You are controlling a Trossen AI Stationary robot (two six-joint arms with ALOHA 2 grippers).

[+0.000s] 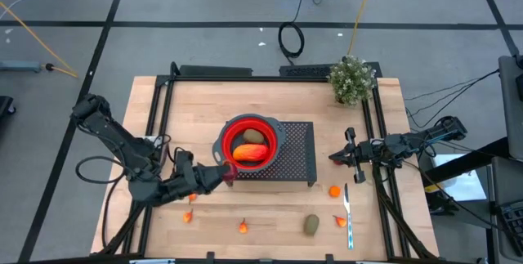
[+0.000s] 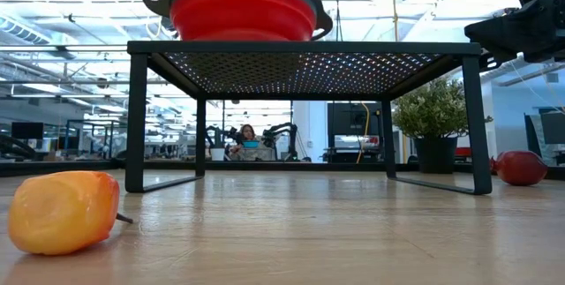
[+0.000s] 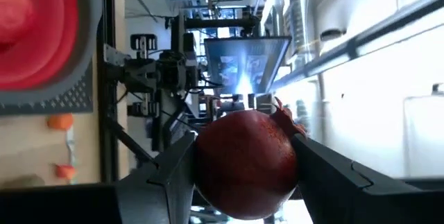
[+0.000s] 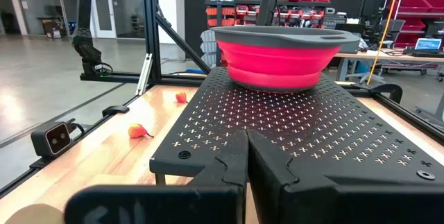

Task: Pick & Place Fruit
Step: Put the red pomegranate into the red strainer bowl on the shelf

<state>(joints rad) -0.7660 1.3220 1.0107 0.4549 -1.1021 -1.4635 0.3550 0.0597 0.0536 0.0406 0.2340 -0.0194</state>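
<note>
Red bowl [image 1: 249, 142] with two fruits [image 1: 251, 146]

We are seeing the red bowl [image 1: 249, 141] on the black perforated stand [image 1: 294, 151] blocking the table [image 1: 270, 100] centre; the plant [image 1: 352, 79] is occupying the far right corner.

The bowl [image 1: 249, 141] sits on the rack [image 1: 294, 154], with two fruit pieces [image 1: 252, 151] inside it and the plant [image 1: 352, 79] behind the rack.
</note>
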